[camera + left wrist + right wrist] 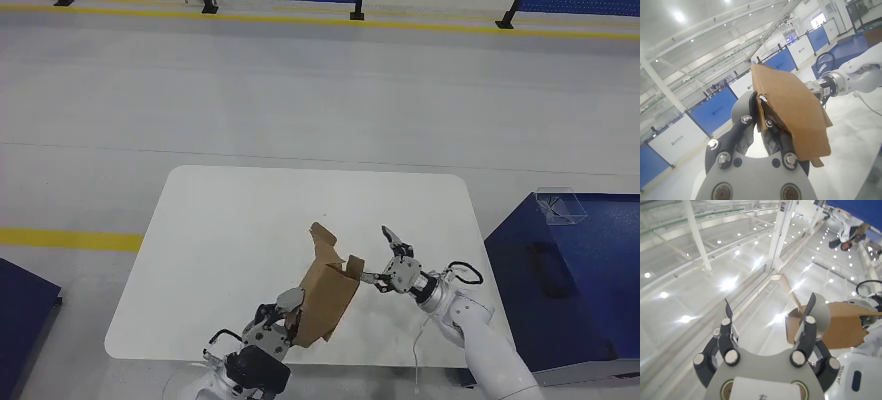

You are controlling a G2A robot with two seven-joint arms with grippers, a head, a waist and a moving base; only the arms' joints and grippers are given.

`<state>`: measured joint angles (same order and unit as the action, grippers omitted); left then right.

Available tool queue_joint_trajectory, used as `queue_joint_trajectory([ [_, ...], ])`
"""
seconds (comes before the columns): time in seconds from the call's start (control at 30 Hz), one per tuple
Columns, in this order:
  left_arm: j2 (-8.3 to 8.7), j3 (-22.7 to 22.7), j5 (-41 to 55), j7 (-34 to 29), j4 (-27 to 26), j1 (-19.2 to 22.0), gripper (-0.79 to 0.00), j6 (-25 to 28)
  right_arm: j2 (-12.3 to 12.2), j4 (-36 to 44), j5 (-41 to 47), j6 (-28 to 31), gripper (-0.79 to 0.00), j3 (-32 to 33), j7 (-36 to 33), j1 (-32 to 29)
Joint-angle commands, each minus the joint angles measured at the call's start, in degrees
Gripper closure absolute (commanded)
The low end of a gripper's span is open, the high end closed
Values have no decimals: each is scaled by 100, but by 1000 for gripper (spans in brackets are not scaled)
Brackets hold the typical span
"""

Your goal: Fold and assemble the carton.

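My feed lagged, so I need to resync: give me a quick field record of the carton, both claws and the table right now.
carton: brown, partly formed, tilted above the white table, one flap sticking up
left claw: shut on the carton's end nearest the robot
right claw: open, close beside the carton's upper corner; contact unclear
task state: carton not yet assembled

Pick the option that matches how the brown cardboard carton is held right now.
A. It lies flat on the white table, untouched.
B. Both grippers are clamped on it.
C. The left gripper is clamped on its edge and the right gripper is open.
C: the left gripper pinches an edge of the brown cardboard carton, while the right gripper has its jaws spread wide, gripping nothing.
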<state>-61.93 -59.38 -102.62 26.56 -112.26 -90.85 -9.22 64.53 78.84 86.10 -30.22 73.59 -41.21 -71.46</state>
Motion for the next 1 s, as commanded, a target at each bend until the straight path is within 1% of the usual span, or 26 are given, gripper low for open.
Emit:
queue_joint_trajectory([
  [0.0,-9,-93,383,22,89,4,0,122,-45,-56,-250,308,-785,274,-465,-43],
  [0.07,-26,-119,665,2,129,40,0,266,-76,15,-337,422,-785,447,-802,-84],
  [0.37,-26,-119,665,2,129,40,0,266,-76,15,-337,422,-785,447,-802,-84],
  [0.4,-33,-46,941,-109,63,-10,0,540,-78,73,-451,492,-785,439,-745,-93],
  [0.43,-38,-57,1400,-246,-47,-38,0,839,-82,205,-696,739,-785,444,-720,-125],
  [0.47,-50,-151,1925,-295,-159,-42,0,945,-85,317,-936,1063,-785,465,-769,-187],
  [0.5,-59,-213,2442,-481,-193,-82,0,1075,-90,406,-1158,1310,-785,474,-849,-255],
  [0.57,-77,-364,3449,-741,-345,-100,0,1343,-107,545,-1386,1540,-785,533,-1088,-377],
  [0.63,-93,-439,4885,-1155,-415,-133,0,1904,-133,678,-1554,1670,-785,654,-1321,-476],
  [0.7,-99,-627,6157,-1610,-368,-84,0,2204,-163,810,-1771,1862,-785,791,-1567,-590],
  [0.8,-113,-803,8014,-2514,-265,22,0,2270,-194,1036,-1958,2077,-785,947,-1956,-781],
  [0.87,-116,-899,9089,-3154,-164,118,0,2133,-211,1178,-2114,2314,-785,1062,-2142,-871],
  [0.9,-121,-910,9659,-3506,-133,162,0,2044,-211,1178,-2114,2314,-785,1062,-2142,-871],
  [0.97,-121,-921,9836,-3617,-116,180,0,2006,-211,1178,-2114,2314,-785,1062,-2142,-871],
])
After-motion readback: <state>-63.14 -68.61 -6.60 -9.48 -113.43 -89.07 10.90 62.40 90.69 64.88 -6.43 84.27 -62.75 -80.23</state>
